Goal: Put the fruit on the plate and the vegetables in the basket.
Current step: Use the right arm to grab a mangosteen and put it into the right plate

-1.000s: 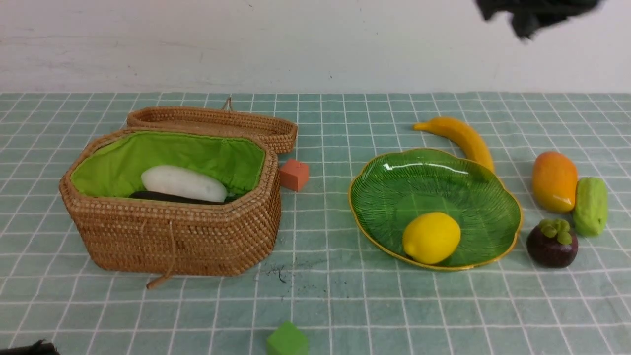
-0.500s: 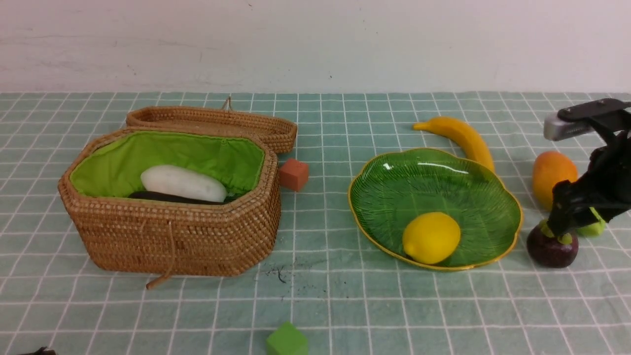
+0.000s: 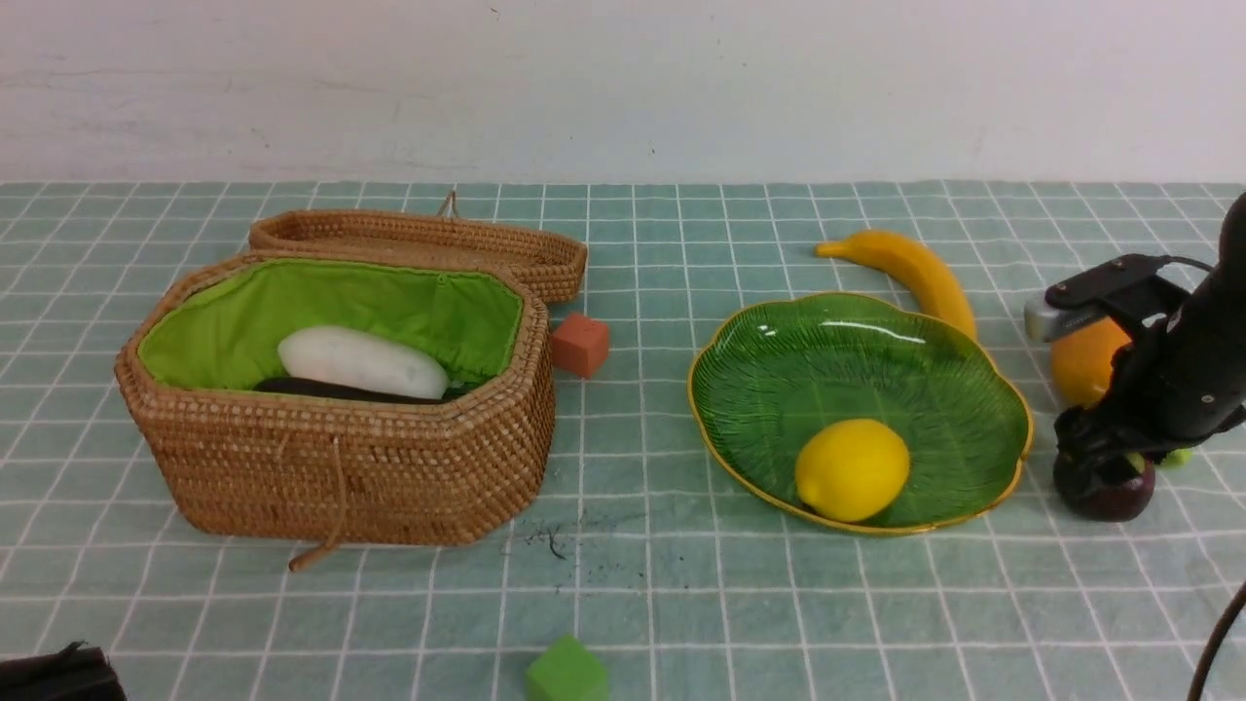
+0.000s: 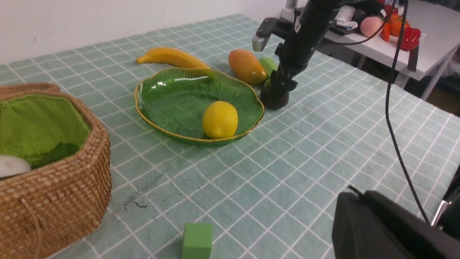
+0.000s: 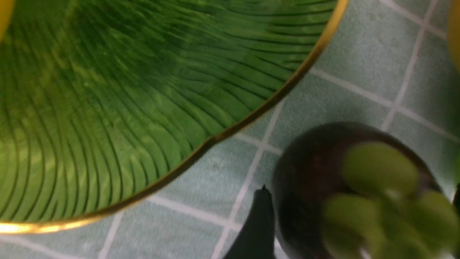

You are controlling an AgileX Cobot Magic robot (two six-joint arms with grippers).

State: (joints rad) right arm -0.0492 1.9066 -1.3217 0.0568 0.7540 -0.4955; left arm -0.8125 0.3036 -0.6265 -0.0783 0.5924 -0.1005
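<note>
My right claw [image 3: 1105, 450] straddles the mangosteen [image 3: 1107, 495], jaws spread wide, seemingly gripping nothing yet; it belongs on the adjacent plate [image 3: 857, 360].

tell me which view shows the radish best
Front view: the radish lies in the open basket, most of its white body showing. The left wrist view catches only a white sliver at the picture's edge; the right wrist view shows none of it.
</note>
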